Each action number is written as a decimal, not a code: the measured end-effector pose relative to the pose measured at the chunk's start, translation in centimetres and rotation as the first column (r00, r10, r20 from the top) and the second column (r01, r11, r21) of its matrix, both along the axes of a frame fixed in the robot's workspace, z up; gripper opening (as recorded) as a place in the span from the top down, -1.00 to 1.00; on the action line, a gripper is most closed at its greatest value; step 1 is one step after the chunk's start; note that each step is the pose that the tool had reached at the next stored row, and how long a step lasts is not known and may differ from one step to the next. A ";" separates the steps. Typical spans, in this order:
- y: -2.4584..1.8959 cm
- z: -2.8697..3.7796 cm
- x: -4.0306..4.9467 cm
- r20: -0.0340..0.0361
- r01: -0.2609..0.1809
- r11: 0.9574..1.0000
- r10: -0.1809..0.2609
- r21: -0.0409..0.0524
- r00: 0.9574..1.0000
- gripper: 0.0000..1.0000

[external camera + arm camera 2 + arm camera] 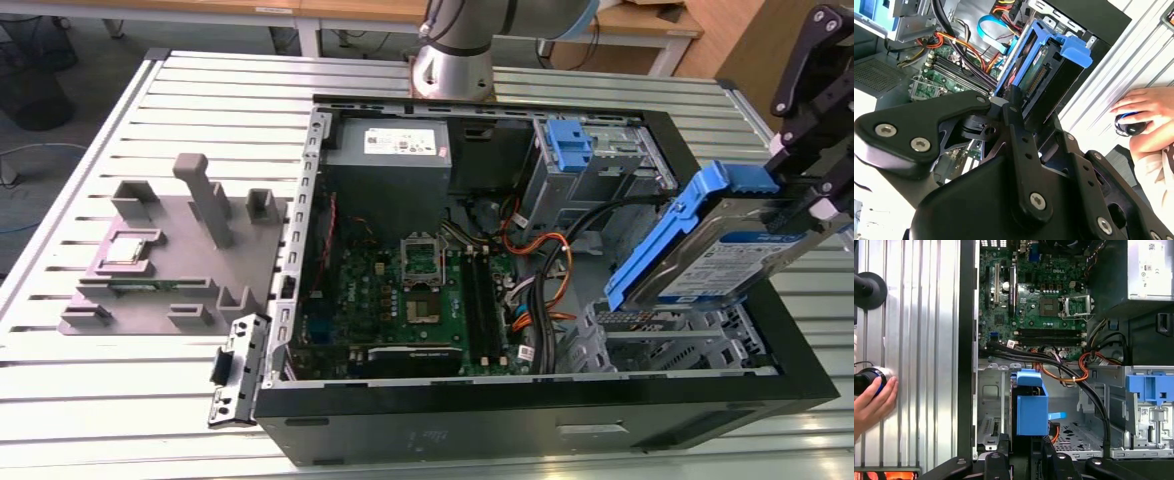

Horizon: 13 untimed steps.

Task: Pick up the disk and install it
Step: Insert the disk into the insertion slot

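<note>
The disk (721,255), a silver drive with a white-and-blue label in a bright blue carrier, hangs tilted above the open computer case (534,400), near its right wall in the exterior view. My gripper (809,214) is shut on its upper end. In the second wrist view the black fingers (1015,117) clamp the disk (1046,65) from both sides, connector edge showing. In the first wrist view the disk (1031,410) is seen end-on above the metal drive cage (991,405), with my gripper (1026,444) around it.
Inside the case lie the green motherboard (400,290), a power supply (390,145), loose cables (547,250) and a blue bracket (567,140) in the far bay. A grey fixture (174,260) with a small silver chip (127,248) sits on the slatted table. A person's hand (1144,112) rests beside the case.
</note>
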<state>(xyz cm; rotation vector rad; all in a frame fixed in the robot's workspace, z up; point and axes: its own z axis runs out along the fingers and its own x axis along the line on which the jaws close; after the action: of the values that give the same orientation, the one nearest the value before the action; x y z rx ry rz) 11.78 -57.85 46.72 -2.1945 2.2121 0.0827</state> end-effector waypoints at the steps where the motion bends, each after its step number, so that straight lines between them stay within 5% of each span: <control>1: -0.02 -0.05 -0.08 0.001 -0.002 1.000 0.002 0.000 1.000 0.30; 13: -0.25 -0.80 -0.39 0.007 -0.019 1.000 0.019 0.000 1.000 0.30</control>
<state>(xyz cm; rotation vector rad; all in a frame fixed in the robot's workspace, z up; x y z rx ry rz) 11.38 -58.10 45.92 -2.2130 2.1876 0.0759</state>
